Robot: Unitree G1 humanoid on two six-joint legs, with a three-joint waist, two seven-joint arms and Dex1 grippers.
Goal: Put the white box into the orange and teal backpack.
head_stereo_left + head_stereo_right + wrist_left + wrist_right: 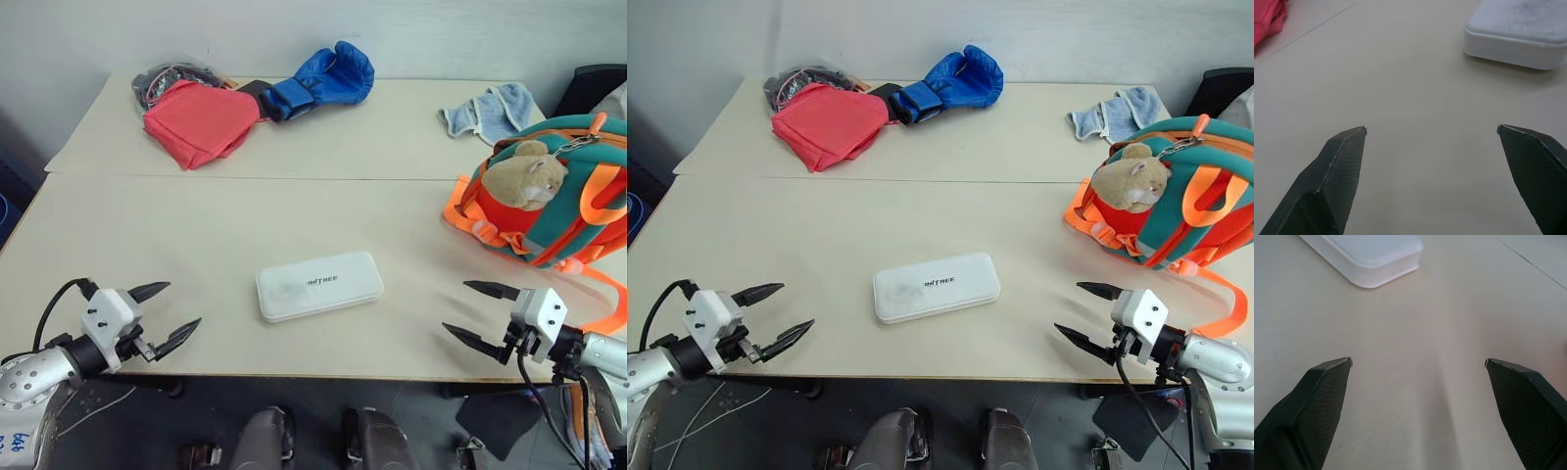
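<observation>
A wide beige table (118, 245) fills the frame. At its right edge stands the padded orange and teal backpack (573, 186), tan plush on front. The flat white plastic box (318, 285) lies at lower centre. The left gripper (174, 313), lower left, and the right gripper (468, 311), lower right, are both spread, empty.

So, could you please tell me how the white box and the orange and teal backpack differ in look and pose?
The white box is flat, rigid and plain white with small dark lettering; the orange and teal backpack is bulky, soft and brightly coloured, with a plush animal on it. The white box lies mid-table; the backpack sits at the right edge. Both rest on the table, ungripped.
</observation>
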